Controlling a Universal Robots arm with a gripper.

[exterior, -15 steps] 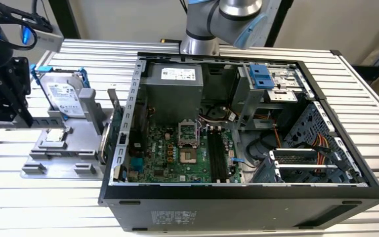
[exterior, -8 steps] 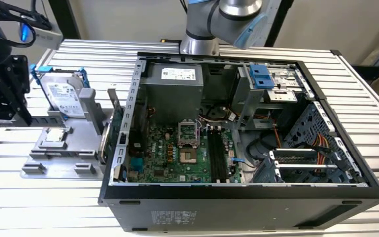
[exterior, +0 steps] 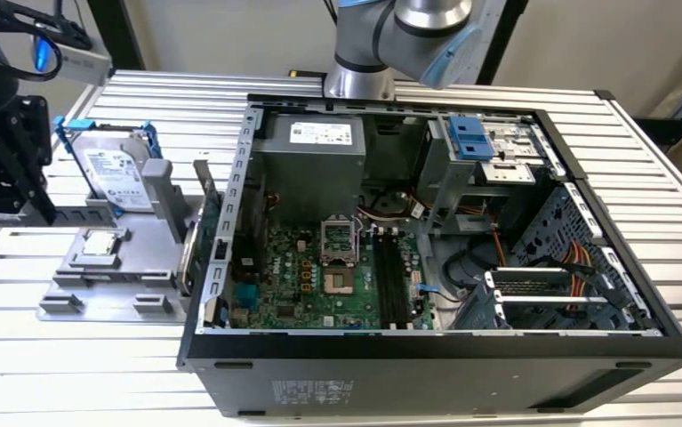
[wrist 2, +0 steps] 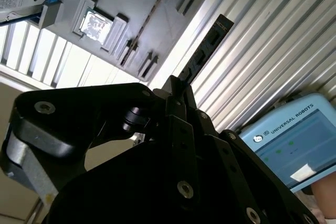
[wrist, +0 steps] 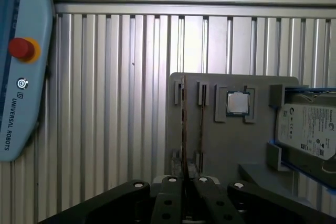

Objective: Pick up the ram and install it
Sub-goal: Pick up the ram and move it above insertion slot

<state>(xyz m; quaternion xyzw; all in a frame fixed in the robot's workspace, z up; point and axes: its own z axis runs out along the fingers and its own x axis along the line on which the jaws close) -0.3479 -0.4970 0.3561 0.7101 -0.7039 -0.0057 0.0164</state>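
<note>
Noted print first: white printed label on hard drive (wrist: 310, 129), lettering + logo down the pale-blue teach pendant (wrist: 31, 108) by its red button (wrist: 21, 48), white label on power supply (exterior: 320, 133) inside the open PC case (exterior: 436, 360). Left all of it untranscribed. Made out faint pale marks near one end of the ram (wrist 2: 207, 45), illegible.

Found ram pinched near its middle in the gripper (wrist: 185, 181), fingers closed flat on it, held off the table (wrist: 105, 103) and outside the case. Traced long axis crosswise to the fingers, an end sticking out on each side. Saw it edge-on in the first wrist view, a thin line parallel w/ the table slats and w/ a second memory stick (wrist: 201, 129) standing on edge in slot holders near one edge of the grey tray (wrist: 226, 145). Spotted CPU (wrist: 237, 103) seated mid-tray, btwn that stick and the hard drive at the opp. edge.
</note>
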